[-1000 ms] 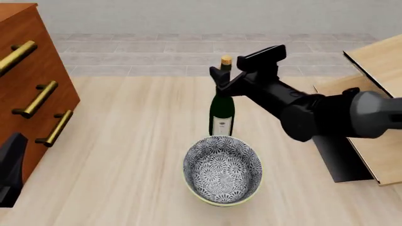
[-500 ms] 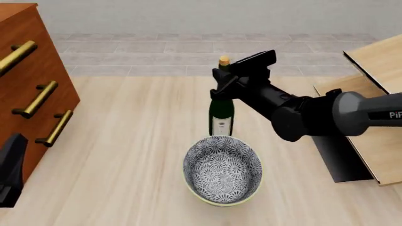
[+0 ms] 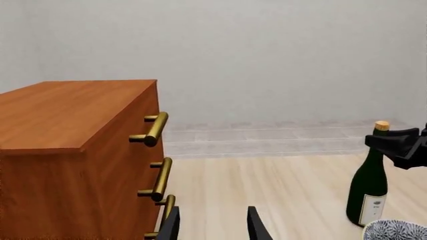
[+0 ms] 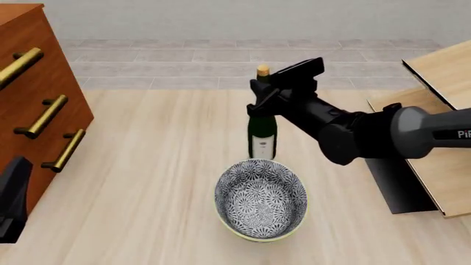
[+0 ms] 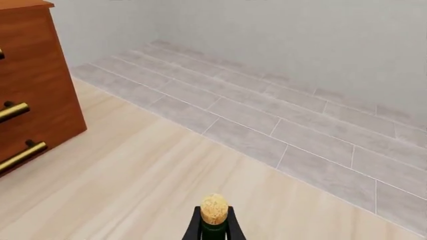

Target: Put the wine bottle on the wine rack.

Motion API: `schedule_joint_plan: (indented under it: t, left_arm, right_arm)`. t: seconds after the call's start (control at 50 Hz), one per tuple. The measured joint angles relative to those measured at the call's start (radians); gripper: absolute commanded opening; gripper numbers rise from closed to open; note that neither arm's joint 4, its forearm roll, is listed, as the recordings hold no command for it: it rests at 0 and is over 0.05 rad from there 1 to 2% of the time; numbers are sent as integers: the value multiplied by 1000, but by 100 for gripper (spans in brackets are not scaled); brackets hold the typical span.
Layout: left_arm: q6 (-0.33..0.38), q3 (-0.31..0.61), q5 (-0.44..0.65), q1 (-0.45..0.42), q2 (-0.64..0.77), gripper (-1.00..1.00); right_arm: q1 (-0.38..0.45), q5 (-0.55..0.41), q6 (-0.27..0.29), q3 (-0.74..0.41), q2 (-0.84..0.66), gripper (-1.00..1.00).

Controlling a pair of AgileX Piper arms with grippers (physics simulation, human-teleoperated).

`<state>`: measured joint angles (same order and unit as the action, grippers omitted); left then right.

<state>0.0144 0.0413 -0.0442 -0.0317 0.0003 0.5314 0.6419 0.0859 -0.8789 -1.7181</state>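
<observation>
The dark green wine bottle (image 4: 262, 135) stands upright on the table just behind the patterned bowl (image 4: 261, 199), its tan cork (image 4: 263, 70) showing on top. My right gripper (image 4: 259, 98) is shut on the bottle's neck below the cork. In the right wrist view the fingers (image 5: 193, 229) hug the neck on both sides of the cork (image 5: 213, 208). The pale-wood wine rack (image 4: 442, 83) with its black base plate (image 4: 397, 185) stands at the right edge. My left gripper (image 3: 213, 227) hangs open and holds nothing, low at the front left beside the cabinet (image 4: 30, 105).
The reddish-brown drawer cabinet (image 3: 73, 145) with brass handles (image 3: 158, 129) fills the left side. The bowl sits right in front of the bottle, almost touching its base. A tiled floor strip and grey wall lie beyond the table's far edge.
My right gripper dropped from beside the cork down onto the bottle's neck and closed there. The bottle has shifted slightly to the right. The left arm has not moved.
</observation>
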Motion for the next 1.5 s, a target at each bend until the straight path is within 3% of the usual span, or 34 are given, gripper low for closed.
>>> schedule_joint_plan:
  t: [0.48, 0.82, 1.18, 1.5]
  left_arm:
    - [-2, 8, 3, 3, 0, 100]
    - [-7, 4, -4, -3, 0, 100]
    - [-24, -20, -35, -16, 0, 100]
    - [-28, -36, -57, -27, 0, 100]
  right_arm:
    - [-45, 50, -31, 4, 54, -100]
    - [-53, -36, -95, -11, 190, -100]
    - [-64, -254, -236, -68, 397, -100]
    - [-222, -605, -386, -232, 536, -100]
